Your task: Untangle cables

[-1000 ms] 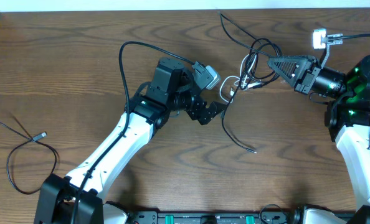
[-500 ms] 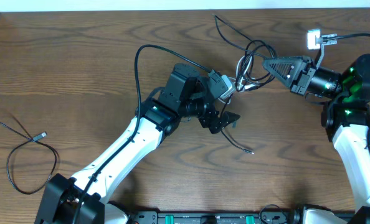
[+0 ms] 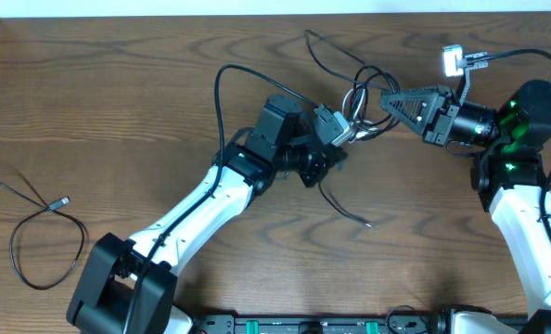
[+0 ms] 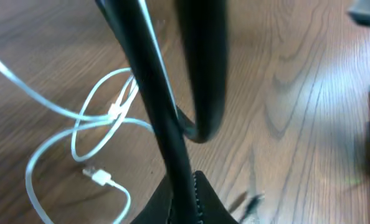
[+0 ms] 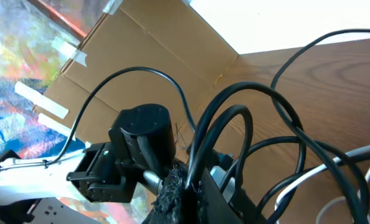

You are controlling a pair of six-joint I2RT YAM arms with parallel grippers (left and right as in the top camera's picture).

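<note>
cables (image 3: 361, 85) knotted (one white), left claw (image 3: 326, 162), right claw (image 3: 384, 96) each clamped on them

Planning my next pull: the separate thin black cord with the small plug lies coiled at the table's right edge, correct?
No: the overhead view shows that thin black cord with the small plug coiled at the wooden table's left edge.

Left pincer (image 3: 327, 164) has closed on black cable (image 4: 155, 99)
</note>
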